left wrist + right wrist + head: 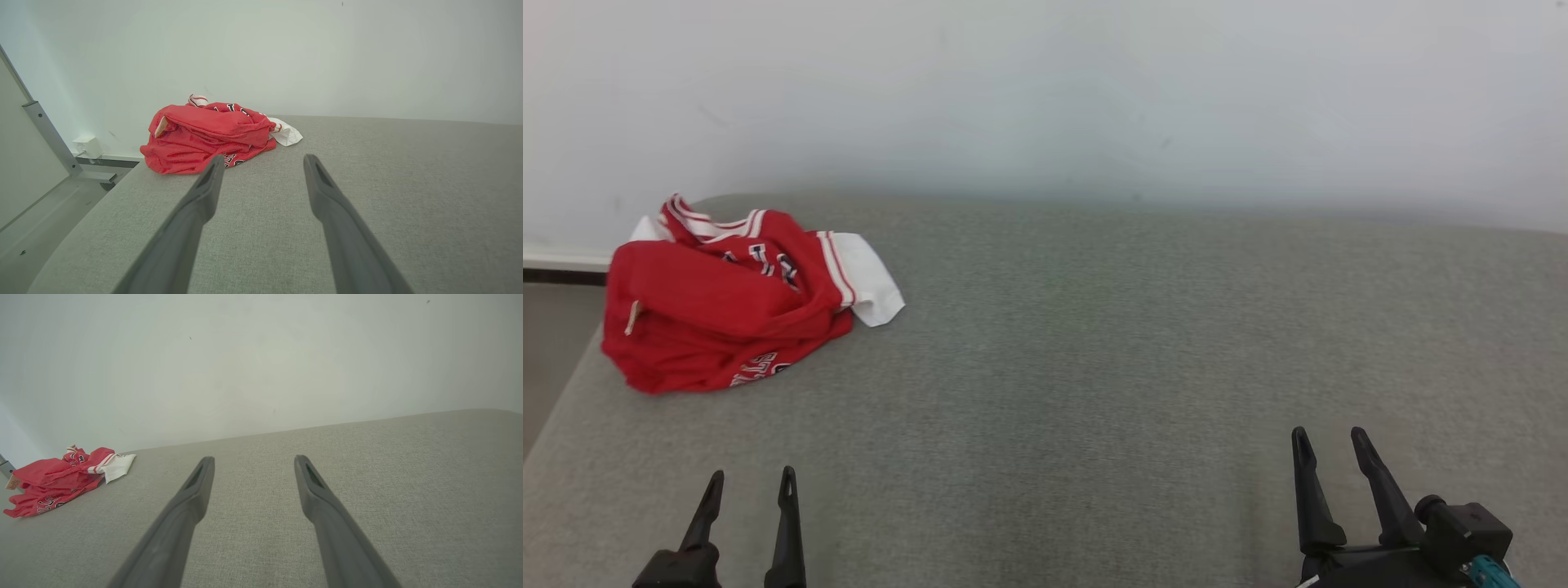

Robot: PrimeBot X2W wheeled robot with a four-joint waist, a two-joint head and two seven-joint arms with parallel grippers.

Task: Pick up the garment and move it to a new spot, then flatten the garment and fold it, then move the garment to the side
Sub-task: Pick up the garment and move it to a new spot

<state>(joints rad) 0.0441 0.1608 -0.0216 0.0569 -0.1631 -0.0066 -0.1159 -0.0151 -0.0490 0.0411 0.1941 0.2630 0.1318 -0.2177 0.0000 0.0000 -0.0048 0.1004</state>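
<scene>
While the garment (727, 318) lies crumpled by the wall (1045, 82), left pincer (752, 472) and right pincer (1329, 431) gape — empty.

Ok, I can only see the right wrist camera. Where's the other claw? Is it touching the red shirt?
Observer: No. The left gripper is open, low at the near side of the grey surface, well apart from the red shirt.
Operator: Is there anything past the shirt's side of the surface?
Observer: Yes, a small white box low on the wall, just left of the shirt in the left wrist view.
</scene>
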